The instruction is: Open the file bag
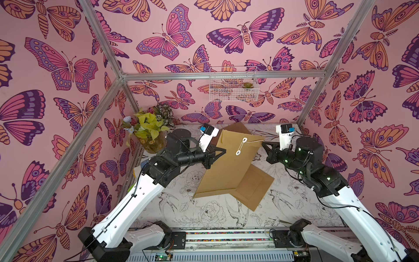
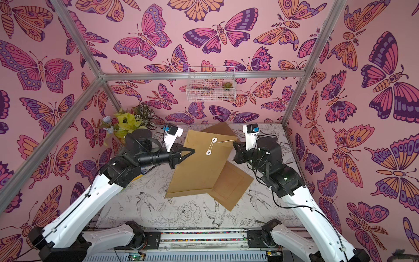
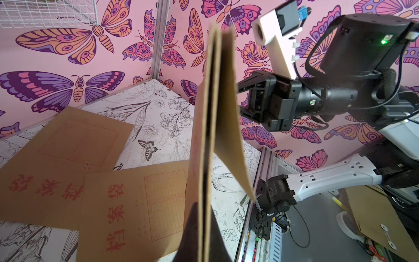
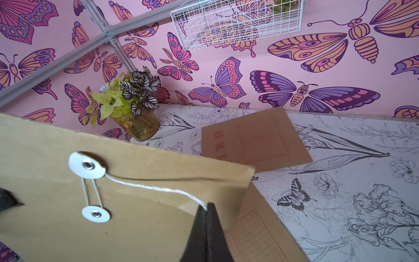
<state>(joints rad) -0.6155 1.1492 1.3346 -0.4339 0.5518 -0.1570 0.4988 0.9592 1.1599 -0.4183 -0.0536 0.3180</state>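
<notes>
**Top views.** The file bag [image 1: 226, 167] sits mid-scene, tilted above the tabletop [image 1: 204, 217] with its closure side up. Whether its near end touches the surface cannot be told. The left claw [image 1: 221, 151] is clamped on the bag's left edge. The right claw [image 1: 264, 143] is closed on the free end of the white string [image 1: 254, 141], which runs in a nearly straight line from the bag's upper disc. A near envelope [image 1: 254, 188] lies flat, partly under the bag. A far envelope [image 1: 238, 128] lies flat behind the bag.

**Left wrist view.** The file bag [image 3: 205, 127] appears edge-on, pinched between the left claw's two dark fingers [image 3: 192, 229]. The right claw's body shows beyond the bag, but its tips are hidden. Both envelopes lie on the tabletop and carry red print.

**Right wrist view.** The right claw's fingers [image 4: 197, 231] are pressed together on the string [image 4: 154, 188] just off the bag's edge. Two strands of string link the upper disc [image 4: 87, 165] and the lower disc [image 4: 96, 213]. The flap lies over the bag. A potted plant [image 4: 131, 102] stands in the corner, and a wire basket [image 4: 235, 22] hangs on the wall.
</notes>
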